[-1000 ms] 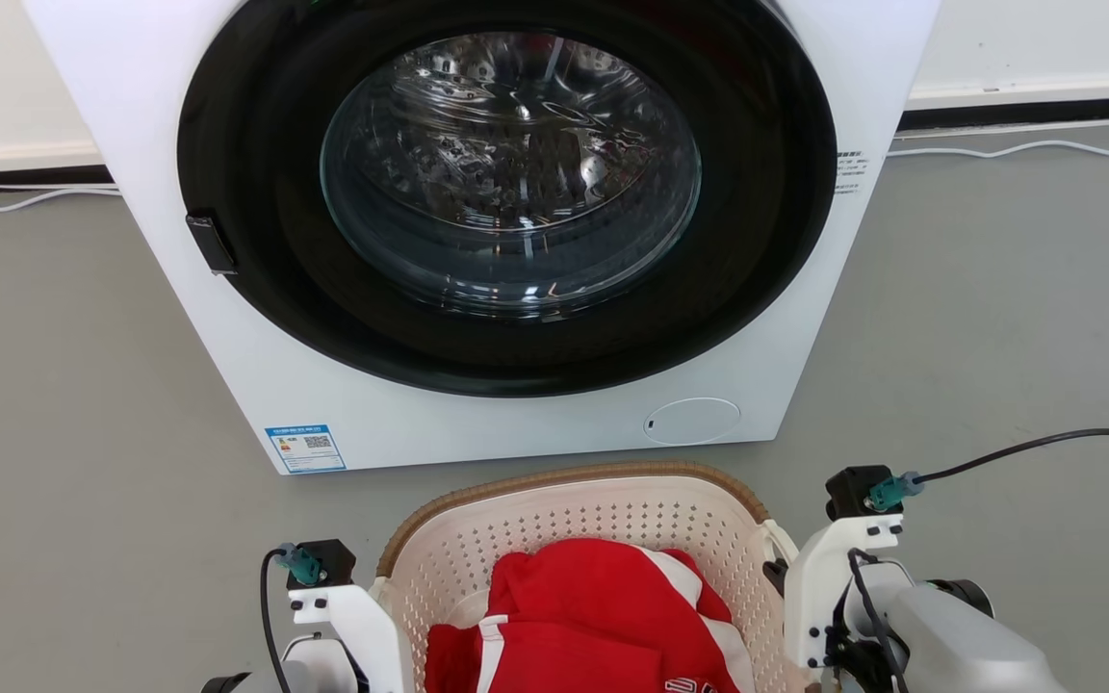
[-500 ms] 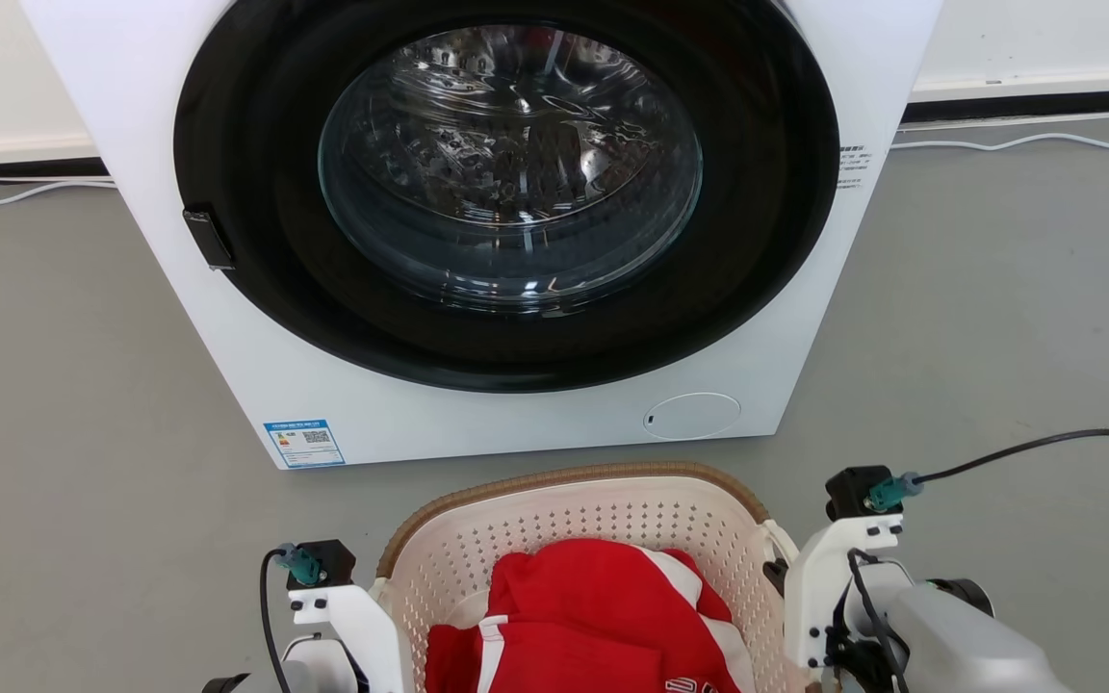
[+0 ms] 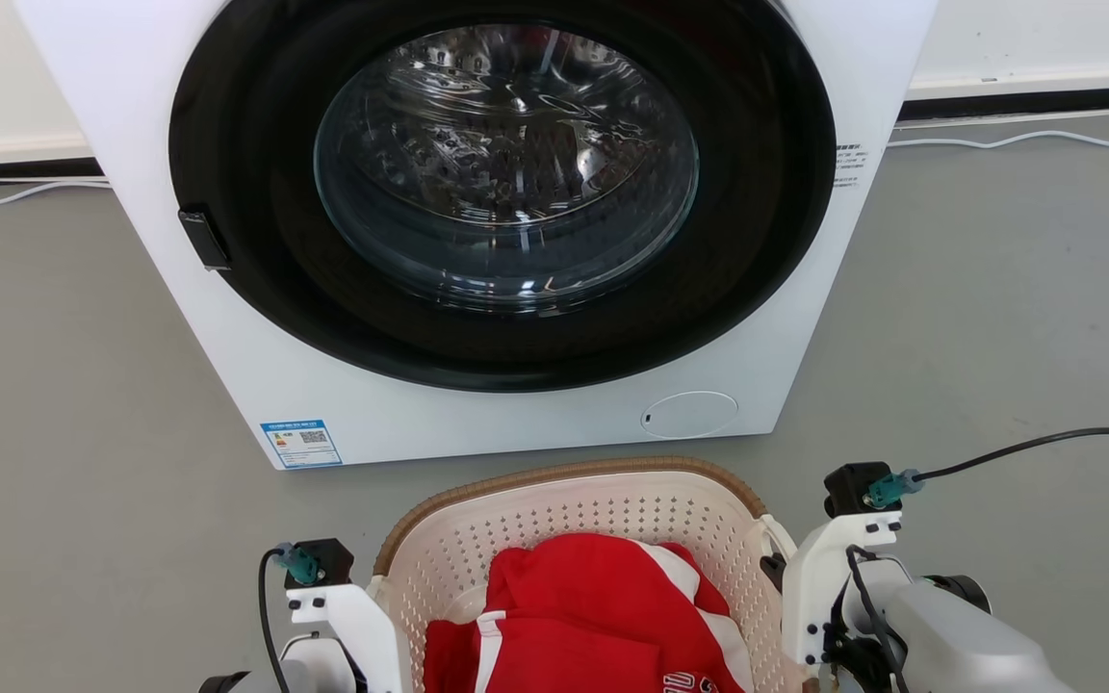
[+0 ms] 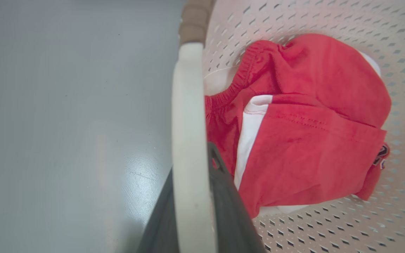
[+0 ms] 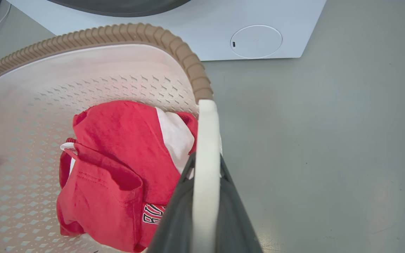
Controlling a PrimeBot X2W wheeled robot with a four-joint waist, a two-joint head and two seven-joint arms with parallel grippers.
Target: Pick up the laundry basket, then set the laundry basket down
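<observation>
Grey floor (image 3: 54,385) before the washing machine (image 3: 477,428): the laundry basket (image 3: 564,474), red garment (image 3: 593,597) inside, lies between the arms, left gripper (image 4: 192,165) and right gripper (image 5: 206,161) each clamped astride one of its white loop handles (image 5: 207,133), evidently for a level two-sided lift.

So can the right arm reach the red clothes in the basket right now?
Probably not: the right gripper is shut on the handle of the laundry basket, so it'd have to let go first.

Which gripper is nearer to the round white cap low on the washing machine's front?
Right. The right gripper grips the laundry basket by the handle nearer the cap; the left gripper grips the opposite handle, the basket between them.
</observation>
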